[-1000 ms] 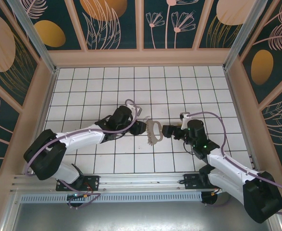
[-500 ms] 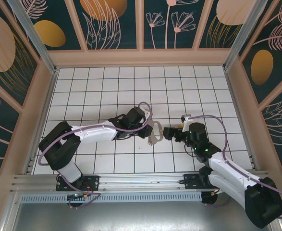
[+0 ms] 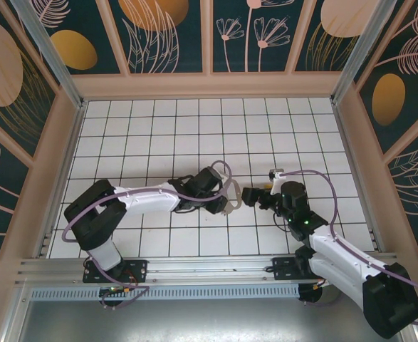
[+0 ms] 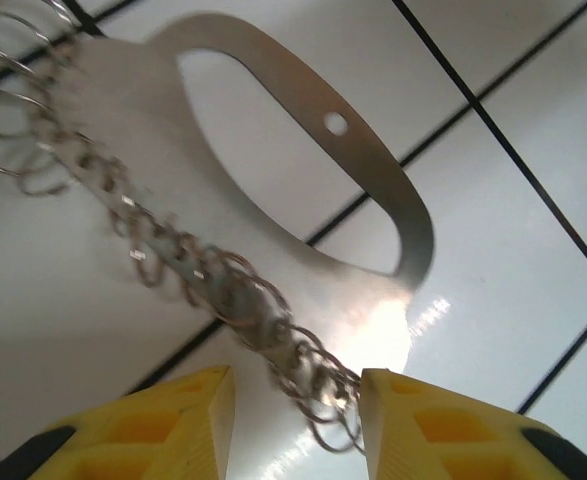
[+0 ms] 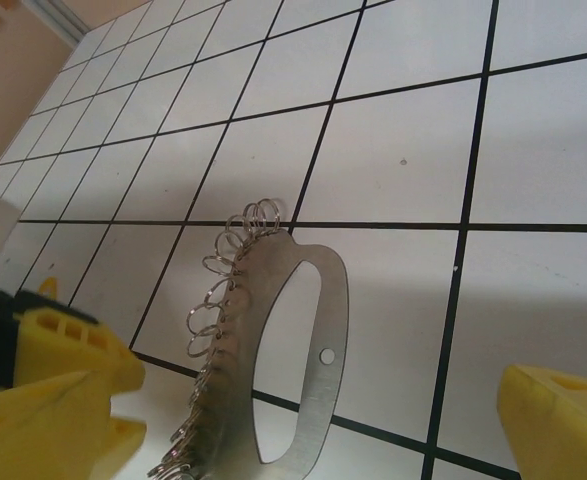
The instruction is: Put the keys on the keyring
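The keyring (image 5: 339, 300) is a flat steel oval plate with a long handle hole, fringed along one edge by a row of wire split rings (image 5: 218, 265). It lies flat on the white tiles (image 3: 232, 191). In the left wrist view the plate (image 4: 373, 170) runs away from the camera. My left gripper (image 4: 298, 378) stands partly open astride the near end of the ring row (image 4: 173, 250); the rings touch one yellow finger (image 4: 413, 420) and stand apart from the other. My right gripper (image 5: 318, 410) is wide open just right of the plate (image 3: 250, 194), with nothing between its fingers. The keys are out of view.
The floor is white tiles with black grid lines (image 3: 194, 128), walled by dark patterned panels in tan frames (image 3: 209, 85) at the back and both sides. A metal rail (image 3: 194, 267) runs along the near edge by the arm bases. The two grippers face each other about a tile apart.
My left arm has stretched to the right and come down over the plate, so its gripper now covers the plate's near end. The right gripper shifted slightly, then stayed wide open.
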